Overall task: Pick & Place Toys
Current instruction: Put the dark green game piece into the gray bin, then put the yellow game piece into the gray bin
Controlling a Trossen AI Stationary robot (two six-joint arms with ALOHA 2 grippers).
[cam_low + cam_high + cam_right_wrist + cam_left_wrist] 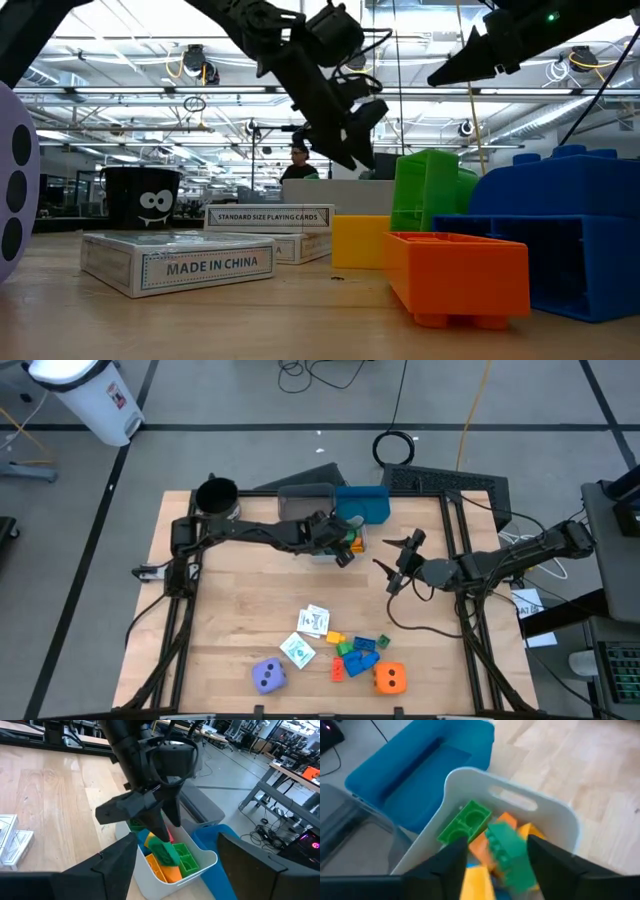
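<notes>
My left gripper (345, 546) hangs open over a small white bin (356, 540) at the table's far middle, fingers pointing down. A green block (510, 852) shows blurred between and below its fingers, just above the green, orange and yellow blocks (170, 860) lying in the bin. My right gripper (394, 554) is open and empty to the right of the bin. Near the front edge lie three card boxes (306, 635), a purple die (268, 676), an orange die (390, 678) and several loose blocks (355, 650).
A blue bin (362, 503) and a grey bin (305, 500) stand behind the white bin at the far edge. A black cup (215, 495) stands at the far left corner. Bare wood lies between the bins and the toys.
</notes>
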